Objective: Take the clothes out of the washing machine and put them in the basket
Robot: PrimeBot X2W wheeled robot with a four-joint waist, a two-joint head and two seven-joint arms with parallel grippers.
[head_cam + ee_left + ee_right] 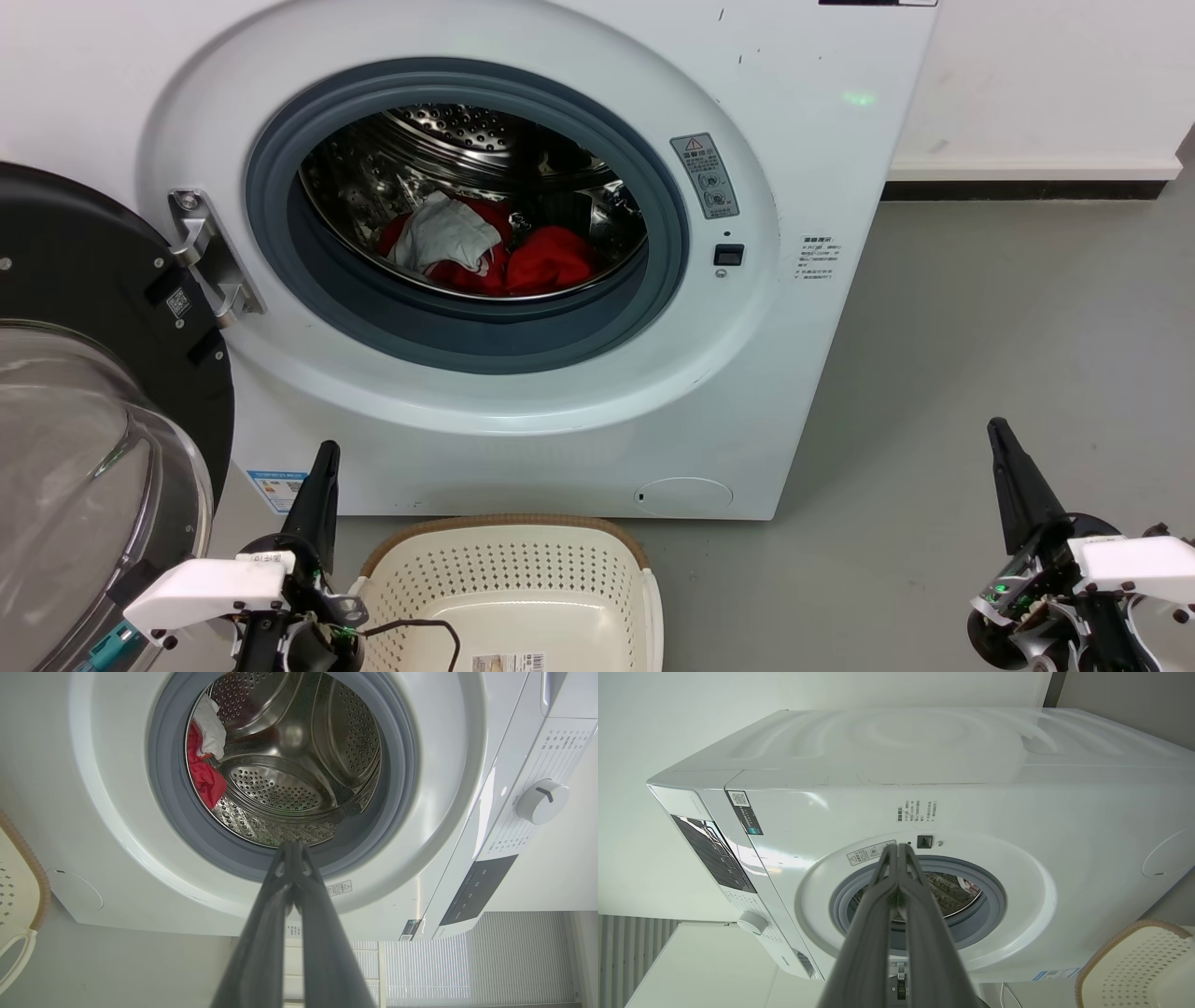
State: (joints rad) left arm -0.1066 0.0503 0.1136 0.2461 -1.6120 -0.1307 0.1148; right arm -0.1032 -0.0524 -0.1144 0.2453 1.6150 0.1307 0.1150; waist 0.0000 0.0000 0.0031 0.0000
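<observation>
Inside washing machine point(822, 140), clothes point(546, 261) heaped; left fingers point(316, 495), right fingers point(1018, 485) closed, empty.

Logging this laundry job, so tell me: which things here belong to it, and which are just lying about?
Job: clothes, washer, basket, left gripper, right gripper.
Lying about: dial, warning sticker, skirting board.

A laundry corner of a plain room is shown: a white washing machine point(822, 112) is seen in front of a bare white wall point(1046, 75), on a smooth grey floor point(980, 327), and a cream basket point(504, 569) is placed before it.
</observation>
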